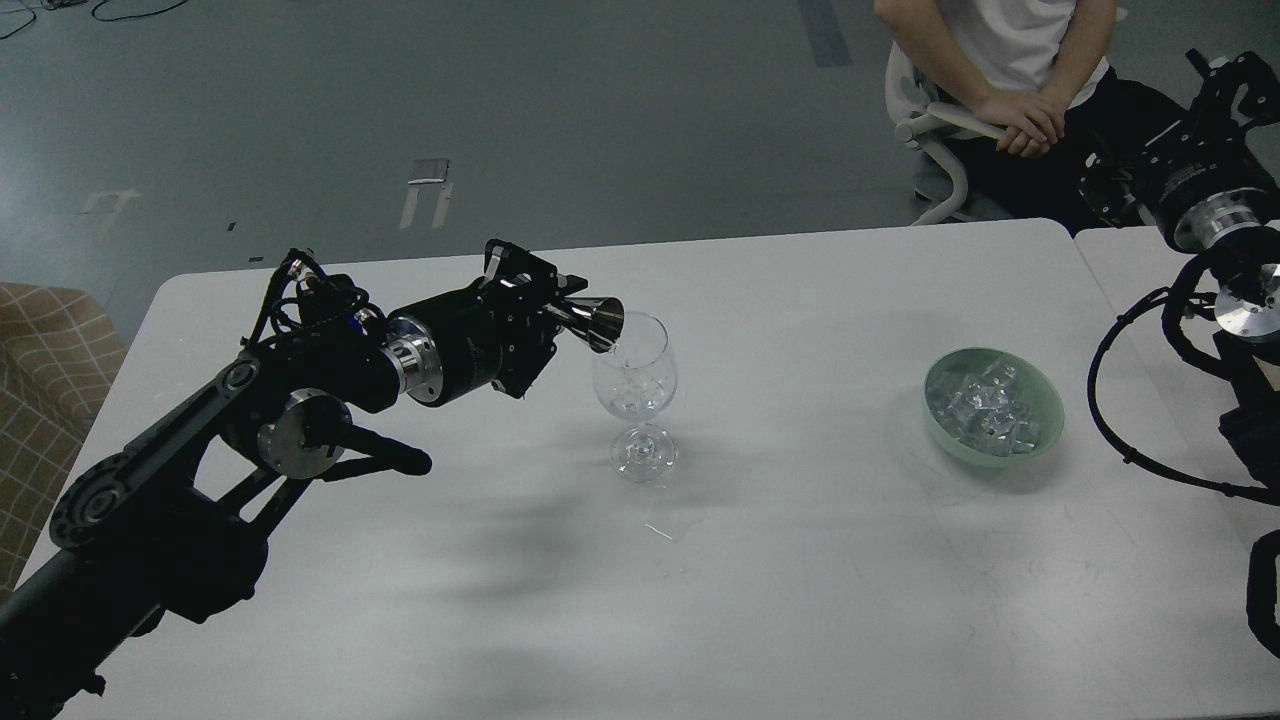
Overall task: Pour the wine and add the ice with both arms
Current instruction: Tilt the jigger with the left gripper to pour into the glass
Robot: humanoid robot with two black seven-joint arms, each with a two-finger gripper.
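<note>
The white surface [800,560] fills most of the view, with a seated person [1010,90] beyond its far edge. The left arm [300,400] is stretched in from the left, and its left gripper [545,315] is clenched on a small metal jigger [598,322], which is tipped so that its mouth lies at the rim of the wine glass [636,395]. The right arm [1220,250] is held back at the right edge; the right gripper [1215,80] is released. A pale green bowl [1040,440] is set well apart to the right of the glass, and the ice [985,405] is heaped inside it. The wine cannot be made out with certainty; it is judged to be passing from jigger to glass, or already pooled low in the bowl of the glass. A small wet streak [660,532] is seen on the surface in front of the stem.

Pouring is judged to be the step in hand. The tall, narrow-footed glass could be toppled if the rim is nudged by the jigger. Liquid could be spilled outside the rim if the tilt is steepened while the mouth is off-centre. Later, dropped ice could cause splashing.
</note>
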